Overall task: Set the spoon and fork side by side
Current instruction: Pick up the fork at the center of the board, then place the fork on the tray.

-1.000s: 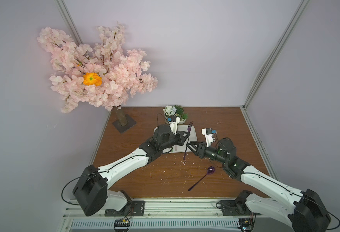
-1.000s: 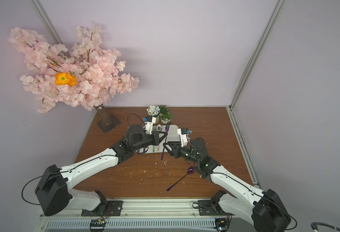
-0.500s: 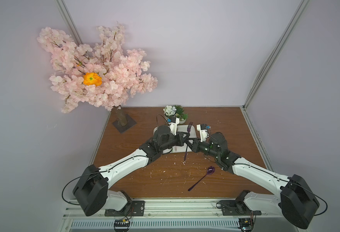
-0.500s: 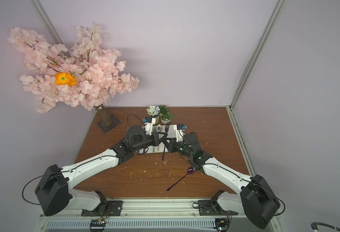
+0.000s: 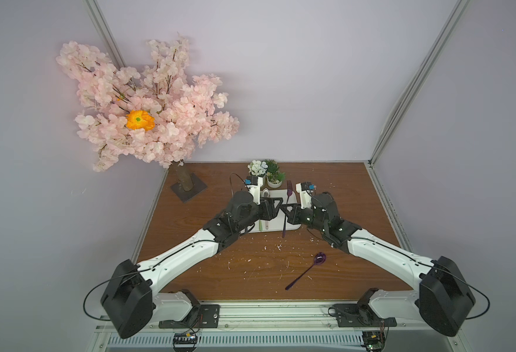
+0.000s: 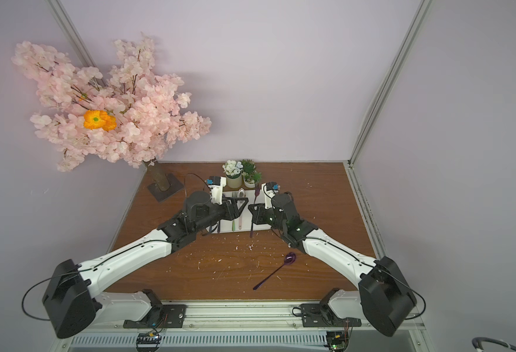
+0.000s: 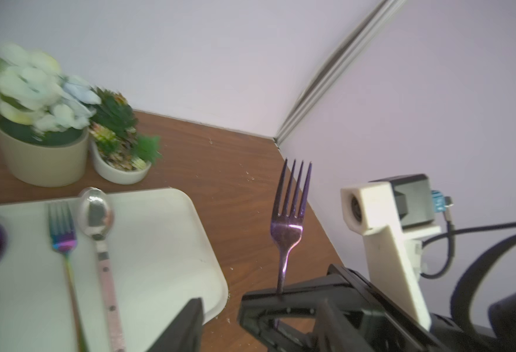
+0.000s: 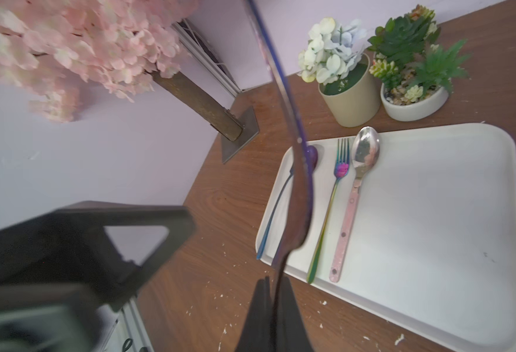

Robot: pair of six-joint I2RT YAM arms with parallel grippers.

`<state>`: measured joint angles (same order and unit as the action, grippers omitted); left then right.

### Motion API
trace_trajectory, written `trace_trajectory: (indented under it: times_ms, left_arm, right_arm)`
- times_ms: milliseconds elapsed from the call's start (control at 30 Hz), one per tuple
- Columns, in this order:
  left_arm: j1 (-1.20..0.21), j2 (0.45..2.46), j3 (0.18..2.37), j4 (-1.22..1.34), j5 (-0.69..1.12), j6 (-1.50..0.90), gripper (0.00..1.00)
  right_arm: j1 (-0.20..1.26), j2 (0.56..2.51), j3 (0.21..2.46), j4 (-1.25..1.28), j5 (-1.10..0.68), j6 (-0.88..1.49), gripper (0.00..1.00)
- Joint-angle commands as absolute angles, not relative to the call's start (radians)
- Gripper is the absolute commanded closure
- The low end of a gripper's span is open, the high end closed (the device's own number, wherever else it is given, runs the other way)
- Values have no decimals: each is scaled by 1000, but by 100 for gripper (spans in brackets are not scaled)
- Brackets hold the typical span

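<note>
We see the right end effector (image 5: 285, 213) pinching the fork (image 7: 288, 228) partway down its handle, its jaws pressed flat against the thin stem. The fork is off the table (image 5: 250, 286) — in the left wrist view its tines stand raised against the wall. In both top views it runs over the right part of the tray (image 8: 418, 213), tines toward the back, handle end hanging past the tray's front edge. The left end effector (image 5: 276, 208) faces the right one tip to tip, just beside the fork but apart from it, its jaws spread. The spoon (image 5: 320, 259) lies flat on the table in front of the tray, well apart from both end effectors and near the right forearm. It sits at a slant, bowl toward the back and right, handle toward the front edge. On the tray's left part a rainbow fork (image 8: 340, 170) and a silver spoon (image 8: 365, 152) lie side by side, touching or nearly so — we cannot tell which.
</note>
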<state>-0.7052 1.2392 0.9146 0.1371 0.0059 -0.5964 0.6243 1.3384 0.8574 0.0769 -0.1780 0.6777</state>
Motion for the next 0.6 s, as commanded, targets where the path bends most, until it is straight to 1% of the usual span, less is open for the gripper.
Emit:
trace_trajectory:
  times_ms: [0,100,167,233,333,467,567]
  left_arm:
    - [-666,1125,903,2,-238,-515,29]
    - [-621,1042,875,-61,-365,-483,25]
    - [-579,998,844,-81,-401,-476,23]
    - [-532,963,813,-90,-391,-475,22]
    - [-492,929,772,-87,-356,-475,22]
    - [-489,927,754,-91,-331,-468,22]
    - [-487,927,748,-92,-318,-468,22]
  right_arm:
    - [595,1399,908,0,-186,622,100]
    - [572,1484,962,15,-298,595,100]
    - [554,1553,996,36,-386,585,100]
    - [536,1626,1023,58,-456,579,100]
    - [516,1715,1067,72,-492,571,100]
    - [475,1814,1112,95,-593,607,100]
    - [451,1861,1132,90,-623,616,100]
